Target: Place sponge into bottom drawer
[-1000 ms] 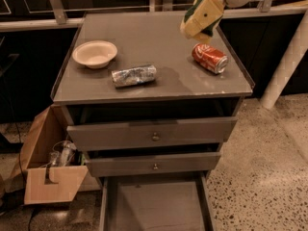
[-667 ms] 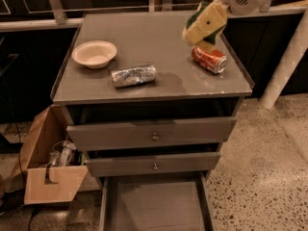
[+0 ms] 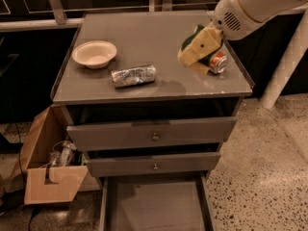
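**While Sponge Is Held Aloft, Bottom Drawer Stands Open Below**

Although the transfer is under way, the sponge point(image 3: 191, 37) is not yet anywhere near its destination; it sits above the right front part of the cabinet top point(image 3: 144, 28), clear of the surface, dark green face uppermost with pale foam below. The gripper point(image 3: 196, 52) is clenched on the sponge, its pale fingers pressed to the block's sides; the white arm point(image 3: 260, 4) enters from the upper right corner.

Just beyond and below the held sponge lies 1 red soda can point(image 3: 219, 62) on its side; partly hidden by the gripper, whether it touches cannot be told. Further left on the same surface: 1 crumpled foil packet point(image 3: 134, 75) near the front edge; 1 pale bowl point(image 3: 94, 53) well apart at the left.

Below the top, the 2 upper drawers point(image 3: 154, 134) show knobs and stand slightly ajar; the bottom drawer point(image 3: 155, 206) is pulled well out, its grey floor visible between thin side walls. A cardboard box point(image 3: 48, 177) of clutter stands beside the cabinet's left.

Assessment: step in hand is the carry, grasp secured, release pending. The next move calls for bringing the sponge forward past the front edge, clear of the can and the protruding upper drawers; then down over the open tray before letting go.
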You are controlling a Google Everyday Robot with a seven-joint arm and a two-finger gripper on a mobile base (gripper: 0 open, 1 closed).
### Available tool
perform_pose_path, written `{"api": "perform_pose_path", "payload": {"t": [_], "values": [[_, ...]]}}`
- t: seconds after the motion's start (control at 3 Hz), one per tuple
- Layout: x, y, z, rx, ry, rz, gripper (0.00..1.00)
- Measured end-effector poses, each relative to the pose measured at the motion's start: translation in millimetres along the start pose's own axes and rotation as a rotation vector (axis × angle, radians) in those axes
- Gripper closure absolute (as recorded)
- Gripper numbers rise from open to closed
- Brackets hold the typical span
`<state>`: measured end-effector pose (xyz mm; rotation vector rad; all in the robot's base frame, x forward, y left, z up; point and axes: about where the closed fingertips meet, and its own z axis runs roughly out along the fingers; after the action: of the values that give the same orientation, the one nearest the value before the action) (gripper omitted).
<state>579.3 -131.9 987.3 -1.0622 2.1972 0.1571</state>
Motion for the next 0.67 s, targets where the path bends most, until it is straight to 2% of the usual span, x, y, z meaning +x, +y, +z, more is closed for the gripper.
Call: {"api": "perform_pose_path", "payload": {"t": [0.33,0.67], "values": [[0,0,0,-0.002,0.000,0.002,1.00],[30,21,7,-0.027,0.050,0.053,1.00]]}}
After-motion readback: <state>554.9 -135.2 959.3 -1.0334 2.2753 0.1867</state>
